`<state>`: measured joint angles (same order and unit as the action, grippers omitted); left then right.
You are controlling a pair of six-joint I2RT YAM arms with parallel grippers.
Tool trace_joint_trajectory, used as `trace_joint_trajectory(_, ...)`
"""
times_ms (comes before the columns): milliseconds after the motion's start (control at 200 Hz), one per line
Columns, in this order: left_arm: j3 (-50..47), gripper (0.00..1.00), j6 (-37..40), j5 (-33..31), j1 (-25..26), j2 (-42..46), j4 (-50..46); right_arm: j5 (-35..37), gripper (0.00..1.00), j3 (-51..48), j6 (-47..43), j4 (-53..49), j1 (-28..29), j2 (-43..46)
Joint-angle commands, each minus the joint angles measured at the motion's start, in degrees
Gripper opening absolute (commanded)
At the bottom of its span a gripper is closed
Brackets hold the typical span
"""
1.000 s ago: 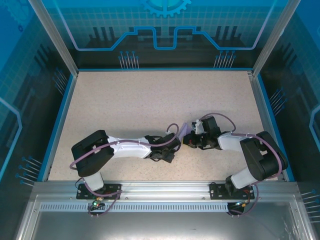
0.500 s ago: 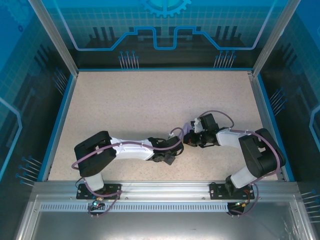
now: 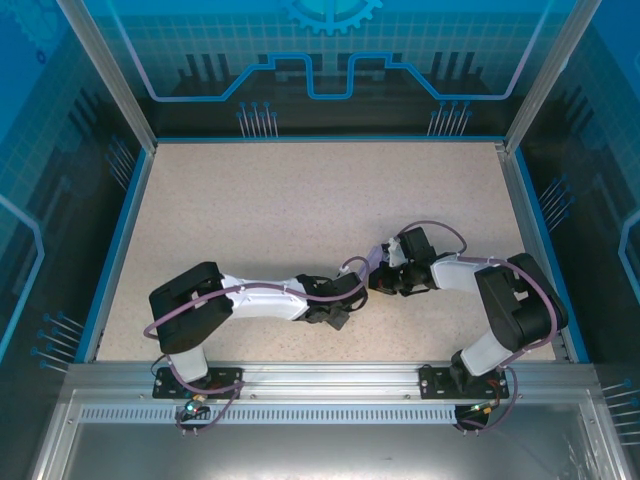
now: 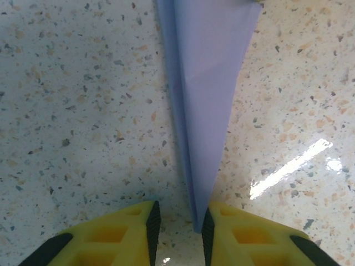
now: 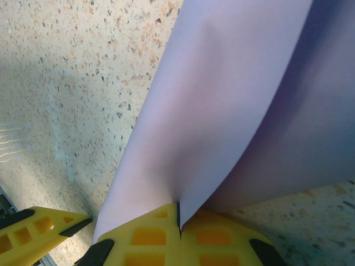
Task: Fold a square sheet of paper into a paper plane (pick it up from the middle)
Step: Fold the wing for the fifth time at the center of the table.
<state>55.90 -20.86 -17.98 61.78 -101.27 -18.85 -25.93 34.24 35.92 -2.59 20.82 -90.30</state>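
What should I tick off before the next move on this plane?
1. Hold of right gripper on plane: ok, shut on it.
2. Opening of left gripper: ok, jaws apart.
3. Tip out of the left gripper's gap: not ok, it lies between the jaws.
4. Tip folded to a sharp point: ok.
5. Both wings formed: cannot tell.
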Motion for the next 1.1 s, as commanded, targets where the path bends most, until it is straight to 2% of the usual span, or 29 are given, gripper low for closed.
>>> trace_joint_trajectory(0,0.0,0.32,0.0,0.4,0.4,3.1,-3.1,2.2,0.00,0.6,-1.4,-3.3,-1.0,-1.2)
trace_joint_trajectory(220,-0.3,0.35,-1.1,4.1,-0.3,8.8,-2.4,2.6,0.00,0.3,-1.7,-3.7,-1.0,-1.5)
trace_joint_trajectory(345,-1.5,0.35,-3.1,9.8,-3.6,11.2,0.2,2.9,0.00,0.2,-2.0,-3.9,-1.1,-1.6)
trace_joint_trajectory(450,-3.5,0.30,-5.2,14.4,-6.8,11.4,5.1,2.7,0.00,0.0,-2.0,-3.7,-1.0,-1.9)
trace_joint_trajectory(560,-3.4,0.21,-6.2,16.2,-8.1,9.6,8.0,2.6,0.00,-0.2,-1.9,-3.6,-1.0,-1.9)
trace_joint_trajectory(680,-2.3,0.17,-6.4,18.2,-8.6,6.2,10.0,2.6,0.00,-0.3,-1.7,-3.4,-1.0,-2.0)
trace_joint_trajectory(825,-1.4,0.14,-6.3,20.2,-8.6,3.0,11.9,2.6,0.00,-0.4,-1.3,-3.0,-1.1,-2.3)
trace_joint_trajectory(1095,-0.5,0.12,-5.2,19.9,-8.8,-0.1,10.9,2.1,0.00,-0.2,-1.1,-2.4,-1.0,-3.2)
